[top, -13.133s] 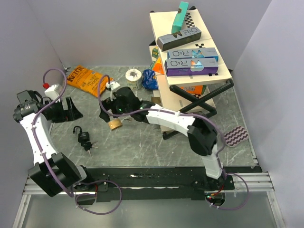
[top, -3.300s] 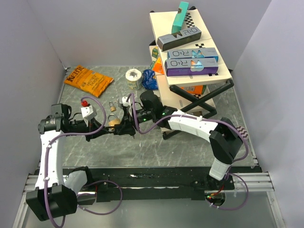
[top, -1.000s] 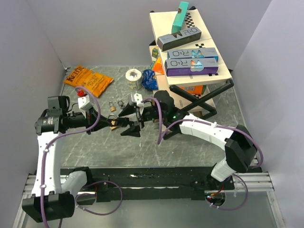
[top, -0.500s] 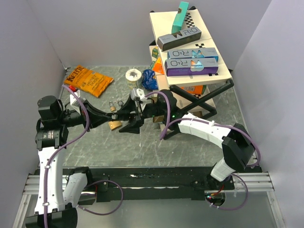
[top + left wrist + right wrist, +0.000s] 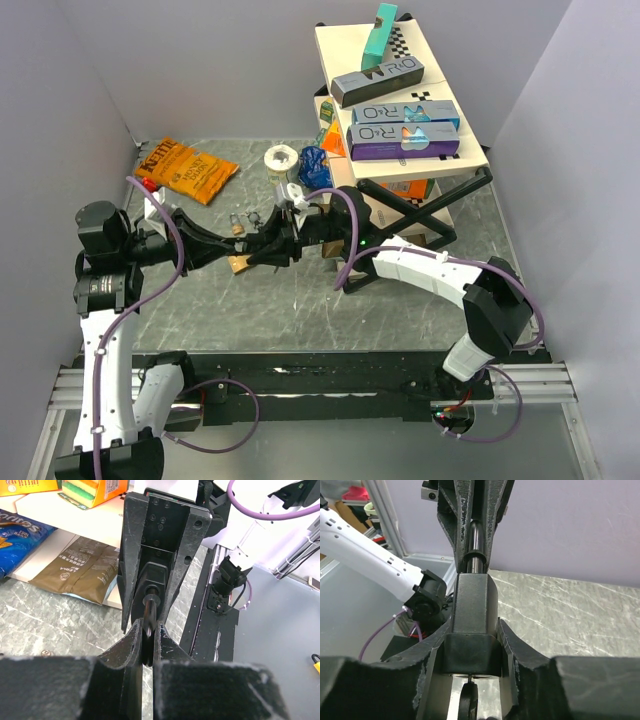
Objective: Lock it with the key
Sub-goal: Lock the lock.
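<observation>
A black padlock (image 5: pixel 472 630) hangs in the air between both grippers, above the table's middle-left (image 5: pixel 262 245). My left gripper (image 5: pixel 148 630) is shut on its thin shackle (image 5: pixel 476 545), coming from the left. My right gripper (image 5: pixel 473 622) comes from the right, and its fingers (image 5: pixel 506 635) press both sides of the lock body (image 5: pixel 156 577). A key (image 5: pixel 469 702) sticks out of the lock's underside, toward the right wrist camera, and nothing is holding it.
A brass padlock (image 5: pixel 240 264) lies on the table just below the grippers. A small padlock with keys (image 5: pixel 238 222) lies behind them. An orange chip bag (image 5: pixel 186 170), a tape roll (image 5: pixel 282 160) and a blue bag (image 5: pixel 314 168) lie at the back. A folding rack with boxes (image 5: pixel 400 120) stands at the right.
My right gripper went from wide open to closed on the lock body and moved up. The left gripper closed on the shackle.
</observation>
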Controlling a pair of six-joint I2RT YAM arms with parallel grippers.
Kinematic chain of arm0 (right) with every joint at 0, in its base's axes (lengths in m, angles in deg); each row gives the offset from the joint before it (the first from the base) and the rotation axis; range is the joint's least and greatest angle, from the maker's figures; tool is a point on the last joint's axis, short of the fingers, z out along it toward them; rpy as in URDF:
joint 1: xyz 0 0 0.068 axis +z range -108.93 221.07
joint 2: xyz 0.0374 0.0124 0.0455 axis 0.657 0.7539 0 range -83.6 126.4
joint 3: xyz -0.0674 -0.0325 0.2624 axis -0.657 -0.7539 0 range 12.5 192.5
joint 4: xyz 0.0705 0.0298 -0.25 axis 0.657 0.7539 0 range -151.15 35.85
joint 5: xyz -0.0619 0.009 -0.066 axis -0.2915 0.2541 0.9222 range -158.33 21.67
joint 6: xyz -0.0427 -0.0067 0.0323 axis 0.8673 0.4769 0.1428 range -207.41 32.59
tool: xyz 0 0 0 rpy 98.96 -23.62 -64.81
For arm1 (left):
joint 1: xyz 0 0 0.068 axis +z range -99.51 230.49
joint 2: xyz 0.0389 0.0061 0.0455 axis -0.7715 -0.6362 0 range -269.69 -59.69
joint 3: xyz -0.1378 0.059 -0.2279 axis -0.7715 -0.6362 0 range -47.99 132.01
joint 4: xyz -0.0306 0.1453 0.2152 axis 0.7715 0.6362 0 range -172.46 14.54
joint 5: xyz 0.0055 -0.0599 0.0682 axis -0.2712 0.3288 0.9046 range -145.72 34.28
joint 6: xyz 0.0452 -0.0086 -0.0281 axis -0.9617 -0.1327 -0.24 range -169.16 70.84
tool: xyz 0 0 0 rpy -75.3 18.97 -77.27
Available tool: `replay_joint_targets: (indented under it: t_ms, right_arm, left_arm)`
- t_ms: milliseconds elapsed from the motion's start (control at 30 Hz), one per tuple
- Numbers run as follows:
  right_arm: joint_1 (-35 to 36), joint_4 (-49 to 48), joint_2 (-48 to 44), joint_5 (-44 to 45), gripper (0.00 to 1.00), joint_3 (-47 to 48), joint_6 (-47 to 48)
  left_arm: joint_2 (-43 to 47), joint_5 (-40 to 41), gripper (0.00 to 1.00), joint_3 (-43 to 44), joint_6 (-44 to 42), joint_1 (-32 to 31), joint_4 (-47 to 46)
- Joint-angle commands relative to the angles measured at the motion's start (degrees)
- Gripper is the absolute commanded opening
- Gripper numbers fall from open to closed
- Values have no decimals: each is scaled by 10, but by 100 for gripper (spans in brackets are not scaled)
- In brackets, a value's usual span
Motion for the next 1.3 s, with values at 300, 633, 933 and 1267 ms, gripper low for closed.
replay_joint_targets:
  t_ms: [300,633,933,1267]
  right_arm:
    - [19,-24,21,-41,0,63,-46]
    - [31,-30,31,-40,0,92,-68]
    - [41,-43,63,-21,0,155,-40]
    - [72,-83,86,-31,0,188,-52]
  left_arm:
    - [-18,-3,1,11,-236,-11,143]
    - [-29,4,1,-9,-259,-51,152]
    - [6,56,1,-111,-87,-124,-31]
    - [-2,90,1,-176,26,-202,-200]
